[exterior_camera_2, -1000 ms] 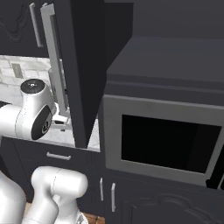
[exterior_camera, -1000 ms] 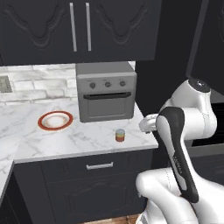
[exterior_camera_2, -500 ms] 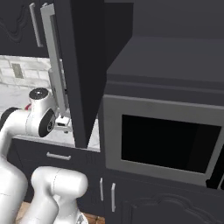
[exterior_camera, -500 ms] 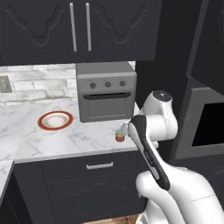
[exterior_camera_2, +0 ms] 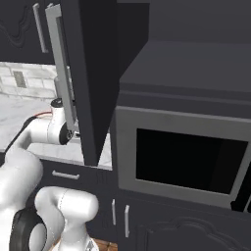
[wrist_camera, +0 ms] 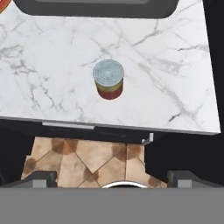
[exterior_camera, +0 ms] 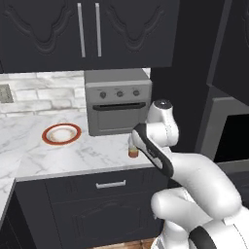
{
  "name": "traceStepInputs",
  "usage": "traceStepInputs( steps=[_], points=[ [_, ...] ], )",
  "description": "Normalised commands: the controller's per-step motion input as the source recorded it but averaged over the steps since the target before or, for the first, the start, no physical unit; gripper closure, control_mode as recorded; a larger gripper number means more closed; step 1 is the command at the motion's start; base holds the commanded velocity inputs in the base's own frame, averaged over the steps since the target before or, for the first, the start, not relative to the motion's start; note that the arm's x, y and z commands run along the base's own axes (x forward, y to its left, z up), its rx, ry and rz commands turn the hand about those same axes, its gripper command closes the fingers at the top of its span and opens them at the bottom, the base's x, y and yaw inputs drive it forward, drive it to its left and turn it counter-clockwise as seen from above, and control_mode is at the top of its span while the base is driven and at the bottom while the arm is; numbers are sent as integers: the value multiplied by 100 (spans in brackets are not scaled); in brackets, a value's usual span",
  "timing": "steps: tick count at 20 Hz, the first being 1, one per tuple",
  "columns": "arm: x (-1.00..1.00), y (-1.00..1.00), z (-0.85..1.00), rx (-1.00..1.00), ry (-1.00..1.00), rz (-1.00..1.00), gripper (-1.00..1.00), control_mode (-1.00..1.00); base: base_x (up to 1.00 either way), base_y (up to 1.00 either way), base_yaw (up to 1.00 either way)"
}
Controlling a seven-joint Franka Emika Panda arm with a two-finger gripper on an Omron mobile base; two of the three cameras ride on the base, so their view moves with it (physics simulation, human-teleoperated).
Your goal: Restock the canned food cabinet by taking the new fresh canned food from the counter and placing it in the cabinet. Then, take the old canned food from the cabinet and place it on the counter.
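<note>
The new fresh canned food (wrist_camera: 108,79) stands upright on the counter (wrist_camera: 48,70) near its front edge, a small can with a silvery lid, red-orange label and yellow band. My gripper (wrist_camera: 111,178) hovers above and in front of the can, open, its fingertips (wrist_camera: 40,177) wide apart with nothing between them. In the left base view the can (exterior_camera: 132,152) peeks out beside my bent arm. The cabinet's open door (exterior_camera_2: 93,73) with its long grey bar handle (exterior_camera_2: 61,78) hangs above the counter; its shelf is hidden. The old canned food is out of view.
A grey toaster oven (exterior_camera: 118,100) stands at the back of the counter just behind the can. A red-rimmed plate (exterior_camera: 62,133) lies to its left. A built-in microwave (exterior_camera_2: 188,159) sits in the dark tower on the right. Tiled floor (wrist_camera: 83,159) lies below the counter edge.
The arm has swung left and forward from beside the tower to over the counter's edge by the can. The jaws stayed open. The can has not moved.
</note>
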Motion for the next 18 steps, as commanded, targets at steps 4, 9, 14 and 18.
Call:
traceStepInputs(
  steps=[4,9,14,18],
  points=[
    [1,0,-9,0,13,0,-100,-100,0,0,0],
    [20,5,-68,0,10,0,-100,-100,0,0,0],
    [34,13,-36,0,3,0,-100,-100,0,0,0],
    [36,19,-13,-2,0,0,-100,-100,0,0,0]
  ],
)
